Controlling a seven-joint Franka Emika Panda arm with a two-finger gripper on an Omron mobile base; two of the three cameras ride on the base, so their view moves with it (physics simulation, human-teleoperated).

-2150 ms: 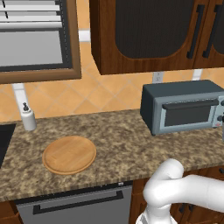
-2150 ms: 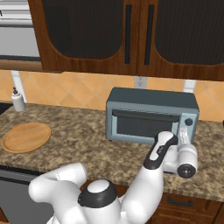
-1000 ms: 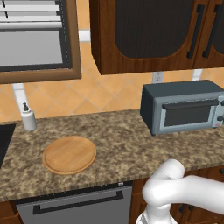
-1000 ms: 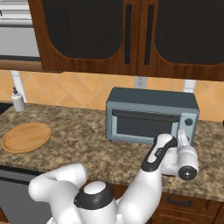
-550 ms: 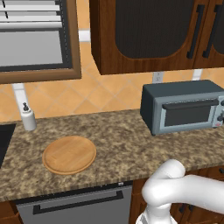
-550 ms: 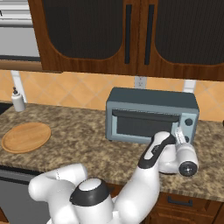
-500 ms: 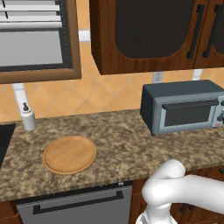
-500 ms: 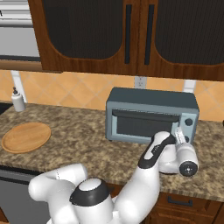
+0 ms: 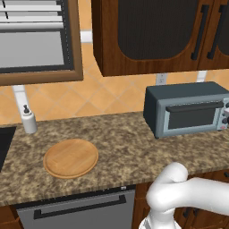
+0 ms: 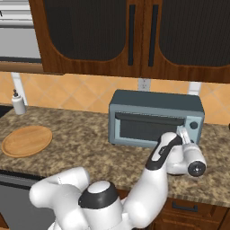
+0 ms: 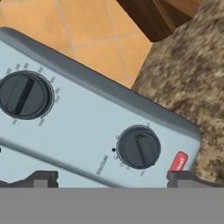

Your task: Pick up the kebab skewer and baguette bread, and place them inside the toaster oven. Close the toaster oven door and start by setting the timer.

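The speckled brown granite worktop [image 9: 129, 147] runs along an orange tiled wall under dark wooden cabinets [image 10: 134, 36]. The toaster oven [image 10: 155, 119], a boxy blue-grey unit, stands on it toward the right end, against the wall. The toaster oven door [image 10: 148, 128] stands upright and shut, its dark glass window facing forward and its horizontal bar handle [image 10: 150, 119] along the top edge. The white arm [image 10: 157, 179] rises from the base and bends toward the oven's right front, and the pincer [image 10: 183, 133] sits right at the control panel beside the door. In the hand view the pincer [image 11: 111, 177] has its jaws spread wide and grips nothing: the two dark fingertips [image 11: 43, 178] stand far apart at the bottom, and the lower dark knob [image 11: 138, 147] lies between them, just ahead and nearer one tip. A second, larger-looking knob [image 11: 24, 95] lies further along the pale panel, and a small red button [image 11: 178, 161] lies close to that same fingertip. A round wooden board [image 9: 70, 158] lies bare on the worktop well to the left of the oven, and a small white soap dispenser [image 9: 29, 120] stands at the wall beyond it.
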